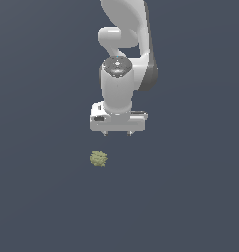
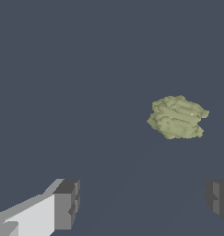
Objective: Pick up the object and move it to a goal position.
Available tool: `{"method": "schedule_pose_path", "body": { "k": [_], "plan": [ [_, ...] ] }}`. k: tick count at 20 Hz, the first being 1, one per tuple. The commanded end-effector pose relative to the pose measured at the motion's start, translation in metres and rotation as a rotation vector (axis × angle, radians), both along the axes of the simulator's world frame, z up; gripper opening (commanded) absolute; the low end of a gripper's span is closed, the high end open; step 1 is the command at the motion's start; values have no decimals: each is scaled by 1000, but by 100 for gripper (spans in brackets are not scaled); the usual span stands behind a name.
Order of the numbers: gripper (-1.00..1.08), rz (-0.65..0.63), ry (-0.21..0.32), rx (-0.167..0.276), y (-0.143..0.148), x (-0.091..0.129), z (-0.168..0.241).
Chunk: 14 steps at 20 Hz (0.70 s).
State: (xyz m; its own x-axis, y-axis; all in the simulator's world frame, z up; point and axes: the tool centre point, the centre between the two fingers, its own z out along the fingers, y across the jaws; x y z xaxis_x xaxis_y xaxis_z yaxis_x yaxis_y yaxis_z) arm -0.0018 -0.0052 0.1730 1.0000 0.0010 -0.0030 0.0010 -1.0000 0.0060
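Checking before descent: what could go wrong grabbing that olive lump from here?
1. The gripper is open but not over the lump: the wrist view shows the lump off the line between the fingers. A straight descent would likely miss or land a finger on it.
2. The lump is small, knobbly and roundish, so it may slip or roll out as the fingers close.

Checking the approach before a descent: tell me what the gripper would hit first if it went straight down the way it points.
Probably bare floor. The open gripper points down, and the olive-yellow lump lies off its line, outside the fingers, though depth is unclear.
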Motion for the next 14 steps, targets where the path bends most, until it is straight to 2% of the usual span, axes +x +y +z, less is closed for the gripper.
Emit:
{"method": "schedule_pose_path", "body": {
  "k": [1,9,14],
  "plan": [
    [100,0,0,0,0,0,0],
    [100,-25,-44,14,2,11,19],
    [100,-24,-45,14,2,11,19]
  ]
}}
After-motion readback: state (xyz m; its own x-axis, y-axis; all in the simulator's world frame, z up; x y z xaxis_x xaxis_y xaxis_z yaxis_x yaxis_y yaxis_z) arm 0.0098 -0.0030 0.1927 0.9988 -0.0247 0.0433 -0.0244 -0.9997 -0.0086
